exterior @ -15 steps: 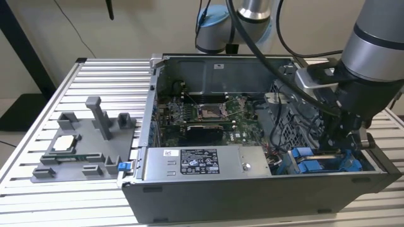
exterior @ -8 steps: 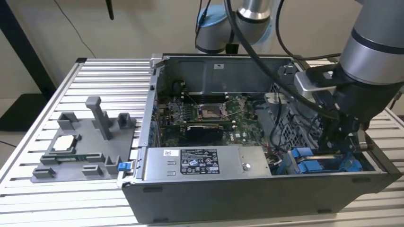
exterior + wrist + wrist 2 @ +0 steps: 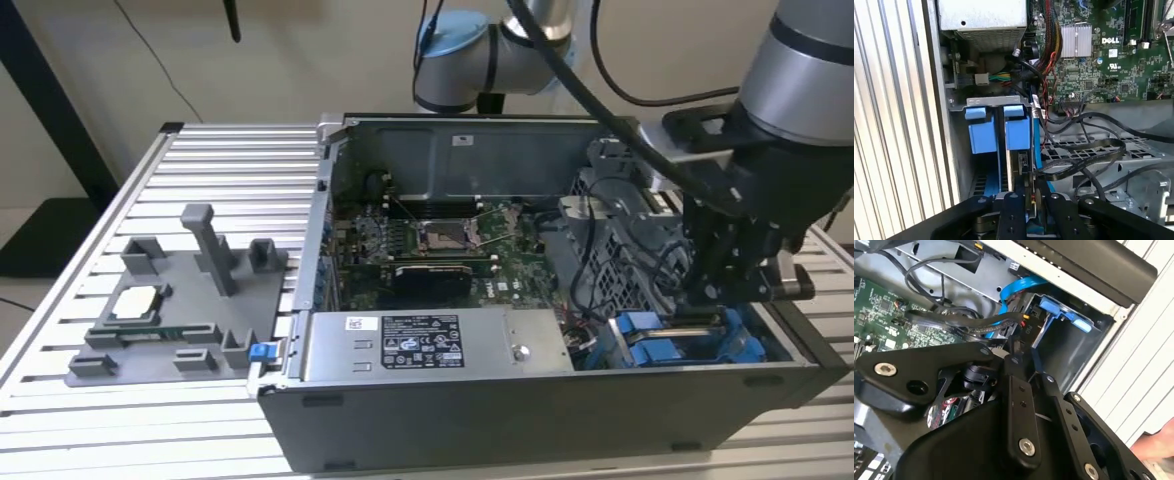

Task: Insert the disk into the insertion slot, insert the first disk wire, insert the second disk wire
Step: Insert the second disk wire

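Jaws open near a black cable (image 3: 1079, 167) beside blue-railed insertion slot (image 3: 989, 135).

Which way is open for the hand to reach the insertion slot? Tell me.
Probably from above: the hand hangs right over the insertion slot in the open case. Black cables run alongside and may crowd it.

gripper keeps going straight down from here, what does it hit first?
Probably the disk standing edge-up in the insertion slot: the gripper points along its blue-framed edge. Black cables run just beside; depth is unclear.
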{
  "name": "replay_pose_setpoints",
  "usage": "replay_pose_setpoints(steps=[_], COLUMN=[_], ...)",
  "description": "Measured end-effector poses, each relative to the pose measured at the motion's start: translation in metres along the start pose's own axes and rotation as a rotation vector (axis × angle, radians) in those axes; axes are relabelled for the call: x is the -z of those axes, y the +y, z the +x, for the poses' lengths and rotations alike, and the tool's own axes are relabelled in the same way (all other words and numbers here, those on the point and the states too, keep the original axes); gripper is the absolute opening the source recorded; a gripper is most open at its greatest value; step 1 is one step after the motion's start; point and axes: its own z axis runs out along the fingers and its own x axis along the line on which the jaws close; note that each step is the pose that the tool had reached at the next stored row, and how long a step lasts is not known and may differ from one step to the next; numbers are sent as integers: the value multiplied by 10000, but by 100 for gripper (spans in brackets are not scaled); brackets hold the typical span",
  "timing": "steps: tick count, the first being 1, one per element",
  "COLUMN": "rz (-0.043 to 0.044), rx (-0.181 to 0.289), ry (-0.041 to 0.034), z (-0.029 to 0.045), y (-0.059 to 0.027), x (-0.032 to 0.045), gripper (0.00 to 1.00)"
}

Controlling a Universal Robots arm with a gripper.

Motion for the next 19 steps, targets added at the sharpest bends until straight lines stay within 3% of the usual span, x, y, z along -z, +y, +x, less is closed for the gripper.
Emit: replay_pose_setpoints(steps=[4, 11, 19], rz=[0, 0, 0], rx=[0, 0, 1], ry=[-1, 0, -1], z=[-10, -22, -23], y=[-24, -51, -54], x=[153, 326, 341], gripper=[100, 100, 100])
